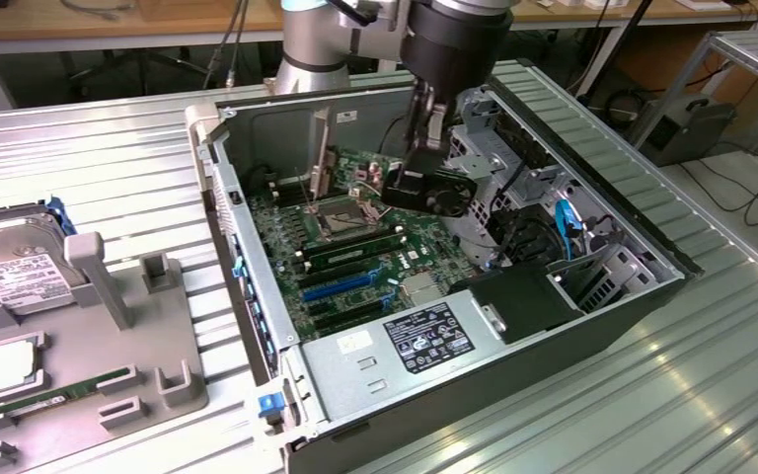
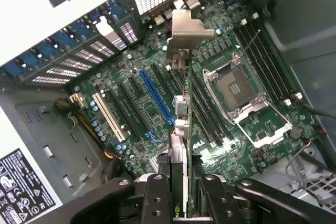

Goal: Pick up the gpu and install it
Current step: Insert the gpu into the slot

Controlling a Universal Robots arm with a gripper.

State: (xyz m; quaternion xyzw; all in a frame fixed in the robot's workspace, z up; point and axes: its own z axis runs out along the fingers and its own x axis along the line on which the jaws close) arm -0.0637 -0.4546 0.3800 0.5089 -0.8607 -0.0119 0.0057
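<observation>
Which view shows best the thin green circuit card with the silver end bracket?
The wrist view: the gpu runs edge-on from the gripper to its bracket. The exterior view shows part of its green face.

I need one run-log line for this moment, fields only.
pincer: shut on gpu | gpu: edge-on over motherboard, near blue slot

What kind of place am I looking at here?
Probably a robotics lab: a robot arm holds a gpu inside an open PC case on a ribbed metal bench, with cabled desks behind.
</observation>
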